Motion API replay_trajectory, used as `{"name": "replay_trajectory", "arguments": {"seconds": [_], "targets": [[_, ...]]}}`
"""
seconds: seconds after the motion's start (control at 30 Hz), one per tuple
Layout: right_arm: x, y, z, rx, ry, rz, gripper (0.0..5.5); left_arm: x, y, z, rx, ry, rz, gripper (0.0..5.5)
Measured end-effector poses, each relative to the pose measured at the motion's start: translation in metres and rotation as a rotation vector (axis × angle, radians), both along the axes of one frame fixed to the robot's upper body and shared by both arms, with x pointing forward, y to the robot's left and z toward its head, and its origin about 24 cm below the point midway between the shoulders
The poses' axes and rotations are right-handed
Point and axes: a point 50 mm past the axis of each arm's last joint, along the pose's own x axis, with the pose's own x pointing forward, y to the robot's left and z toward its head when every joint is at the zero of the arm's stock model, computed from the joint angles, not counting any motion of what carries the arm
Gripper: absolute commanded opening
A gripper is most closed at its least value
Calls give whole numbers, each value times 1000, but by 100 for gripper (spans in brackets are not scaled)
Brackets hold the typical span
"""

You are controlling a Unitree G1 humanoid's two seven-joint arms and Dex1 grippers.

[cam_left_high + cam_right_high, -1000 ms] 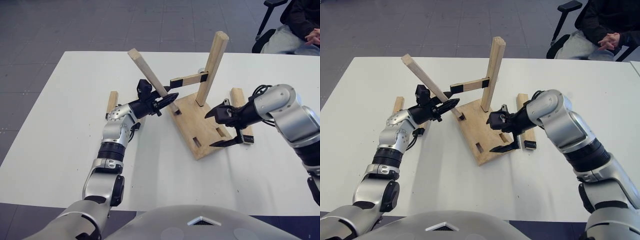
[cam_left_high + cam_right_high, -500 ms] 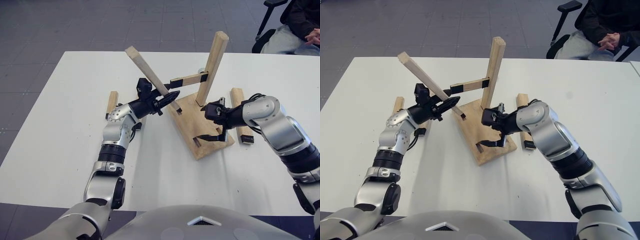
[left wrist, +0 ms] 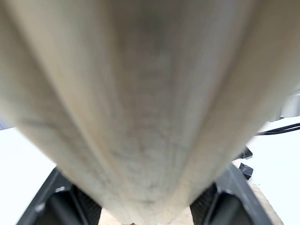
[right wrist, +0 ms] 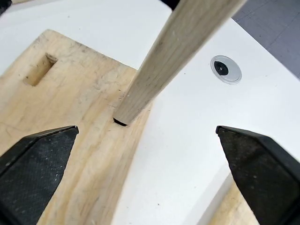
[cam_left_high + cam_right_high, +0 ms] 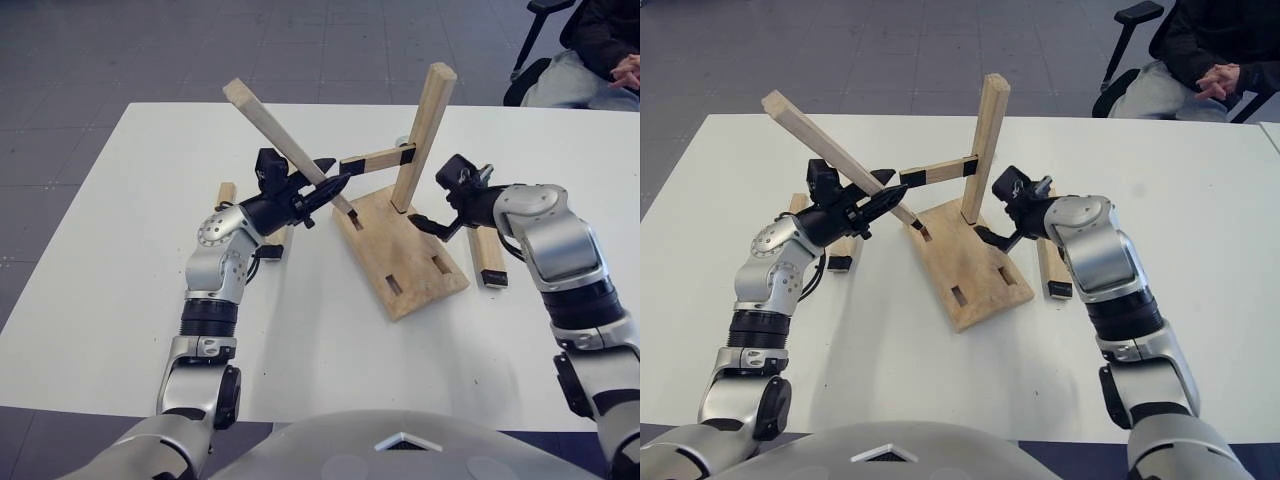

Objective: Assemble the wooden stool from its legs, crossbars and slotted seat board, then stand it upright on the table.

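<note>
From the head views, the board [image 5: 415,262] lies flat on the white tabletop [image 5: 120,250], turned at an angle. An upright leg [image 5: 426,135] stands at the board's far edge. A tilted leg [image 5: 281,140] leans away to the left. Its lower end is at the board's far left corner, but the views do not show whether it sits in a slot. The left gripper [image 5: 322,190] is clamped around this leg low on its length. A crossbar [image 5: 376,158] with black ends runs from the upright leg toward the tilted one. The right gripper [image 5: 428,218] hangs just right of the upright leg's foot, low over the board. Two slots [image 5: 396,285] on the board's near side are unfilled. A spare leg [image 5: 487,250] lies flat just right of the board, and another piece [image 5: 797,206] lies on the left, partly hidden by the left arm.

In the left wrist view, the tilted leg runs close past the camera, pinched between two black fingers [image 3: 70,206].

In the right wrist view, the gripper is spread wide, with one finger [image 4: 33,154] over the board and the other over the tabletop. The upright leg's foot sits in its slot ahead of the gap between them. A round grey cap [image 4: 226,69] is set in the tabletop beyond.
</note>
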Motion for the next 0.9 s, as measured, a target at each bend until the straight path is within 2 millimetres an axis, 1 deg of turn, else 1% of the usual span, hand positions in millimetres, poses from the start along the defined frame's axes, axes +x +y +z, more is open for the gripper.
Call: {"name": "replay_trajectory", "arguments": {"seconds": [0.1,0.17,0.3,0.47,0.6,0.77,0.9], "targets": [[-11,13,-1,128,133,-23,550,0,0,0,0,0,2,204],[-16,18,-1,159,175,-26,550,0,0,0,1,1,5,204],[-18,16,-8,142,191,-61,550,1,0,0,1,3,16,204],[-12,5,-24,89,173,-103,550,1,0,0,2,3,17,204],[-13,5,-33,87,181,-101,550,1,-1,0,3,2,16,204],[-18,10,-38,124,211,-82,550,1,-1,1,3,3,14,204],[-19,10,-41,144,228,-73,550,1,-1,2,3,0,14,204]]}}
